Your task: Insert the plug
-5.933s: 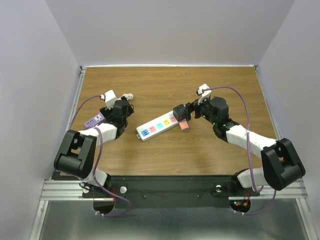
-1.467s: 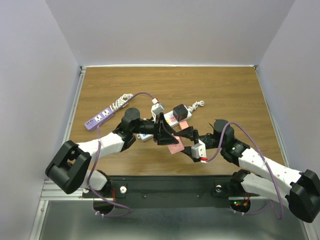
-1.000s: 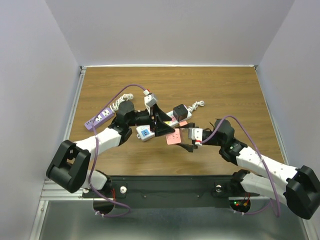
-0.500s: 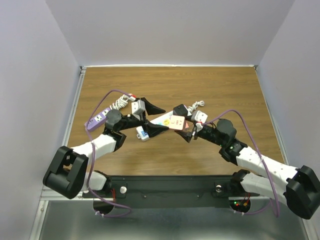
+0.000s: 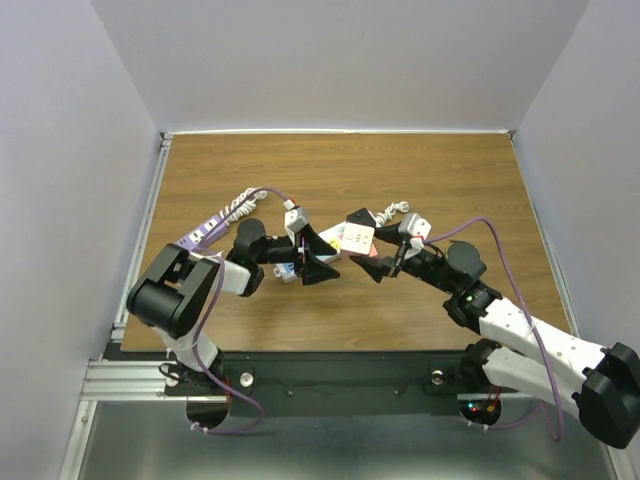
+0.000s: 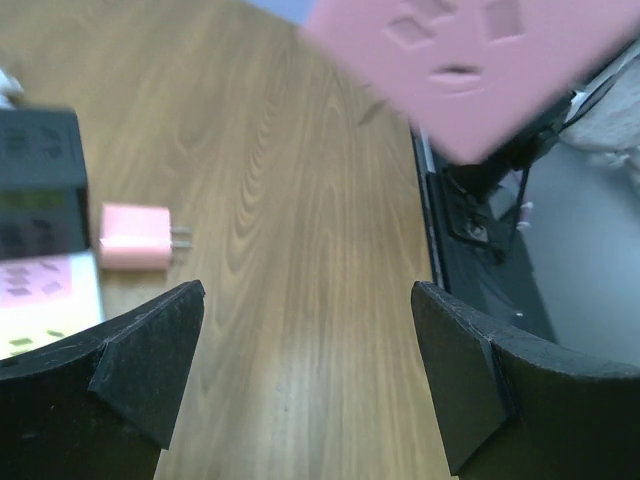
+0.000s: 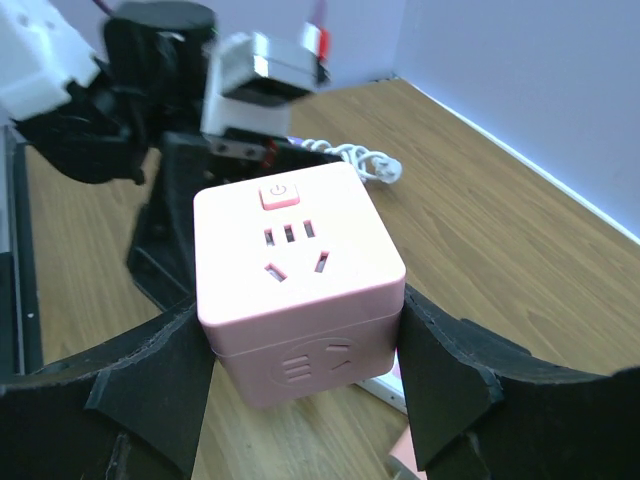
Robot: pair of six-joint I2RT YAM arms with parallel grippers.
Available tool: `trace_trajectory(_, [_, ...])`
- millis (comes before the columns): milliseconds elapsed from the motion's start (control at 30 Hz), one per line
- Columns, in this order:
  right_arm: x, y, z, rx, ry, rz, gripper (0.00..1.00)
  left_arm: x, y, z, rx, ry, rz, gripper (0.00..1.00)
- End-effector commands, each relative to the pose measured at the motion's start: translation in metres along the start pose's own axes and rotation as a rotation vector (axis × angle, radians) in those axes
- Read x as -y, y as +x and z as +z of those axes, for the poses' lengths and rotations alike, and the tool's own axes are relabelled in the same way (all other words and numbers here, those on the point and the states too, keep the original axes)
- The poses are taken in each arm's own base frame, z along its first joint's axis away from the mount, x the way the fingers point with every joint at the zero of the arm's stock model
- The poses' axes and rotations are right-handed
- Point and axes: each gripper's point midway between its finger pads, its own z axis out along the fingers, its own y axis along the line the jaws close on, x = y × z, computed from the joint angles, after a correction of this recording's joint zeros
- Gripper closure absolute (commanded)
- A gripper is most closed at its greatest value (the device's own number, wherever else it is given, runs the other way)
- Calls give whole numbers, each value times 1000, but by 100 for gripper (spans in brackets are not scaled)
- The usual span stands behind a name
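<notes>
My right gripper point(image 7: 300, 330) is shut on a pink socket cube point(image 7: 295, 280), one finger on each side, and holds it above the table with its socket face up. From above, the pink socket cube point(image 5: 357, 237) hangs over the middle of the table. A small pink plug point(image 6: 140, 237) with metal prongs lies on the wood beside a black cube point(image 6: 35, 180) and the white power strip point(image 6: 40, 300). My left gripper point(image 6: 305, 370) is wide open and empty, held up partly over the white power strip. Seen from above, the left gripper point(image 5: 325, 257) faces the cube from the left.
A purple power strip point(image 5: 205, 232) with a coiled white cord lies at the left. Another white cord end point(image 5: 395, 208) lies behind the cube. The white power strip point(image 5: 288, 268) is partly hidden under the left arm. The table's near edge point(image 6: 430, 260) runs well clear of the right gripper.
The right gripper has carried the pink cube back and up towards the strip. The left arm has reached out towards the middle, its open gripper now higher and pointing right at the cube.
</notes>
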Motion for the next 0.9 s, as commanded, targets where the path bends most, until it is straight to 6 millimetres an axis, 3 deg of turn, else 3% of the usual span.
trace_trajectory(0, [-1,-43,5,137,-19,1,99,57,-102,-1,317,219,629,6])
trace_trajectory(233, [0,-32,11,117,-17,29,99,60,-112,-3,349,204,678,8])
trace_trajectory(433, [3,-37,8,141,6,28,99,67,-124,-9,388,130,717,9])
trace_trajectory(500, [5,-39,7,150,20,26,99,59,-127,-9,390,43,676,9])
trace_trajectory(533, [6,-38,7,149,25,26,99,55,-128,-5,387,-3,742,9])
trace_trajectory(567, [8,-40,8,152,32,26,99,56,-143,-7,421,-76,766,9])
trace_trajectory(600, [8,-40,8,152,33,26,99,44,-131,-3,357,-120,730,9])
trace_trajectory(733, [9,-42,8,159,39,24,99,54,-130,-8,348,-137,762,9])
trace_trajectory(867, [4,-47,9,176,13,52,99,68,-109,-8,309,-46,781,9])
